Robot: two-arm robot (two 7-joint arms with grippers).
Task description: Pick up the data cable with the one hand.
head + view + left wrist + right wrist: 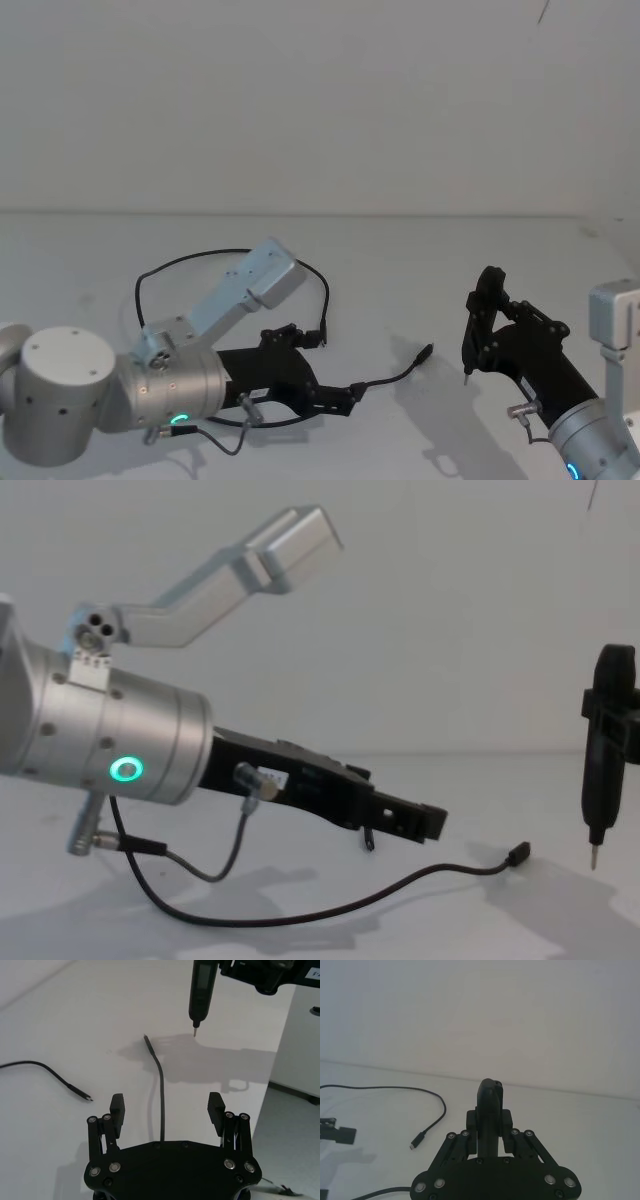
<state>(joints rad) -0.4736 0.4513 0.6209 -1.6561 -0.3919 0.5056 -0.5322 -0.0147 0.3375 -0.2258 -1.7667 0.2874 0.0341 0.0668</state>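
The left gripper [166, 1103] hangs low over the white counter [60, 1020], its fingers spread wide and holding nothing. The black data cable [162, 1110] lies on the counter, running between those fingers. Farther right, the right gripper [489, 1121] clamps a black stick tool [490, 1091].

No legible text on any surface.

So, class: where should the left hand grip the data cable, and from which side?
Probably the data cable's run behind the plug, from above: it lies straight between the open left hand's fingers. The right hand holds a black tool aside.
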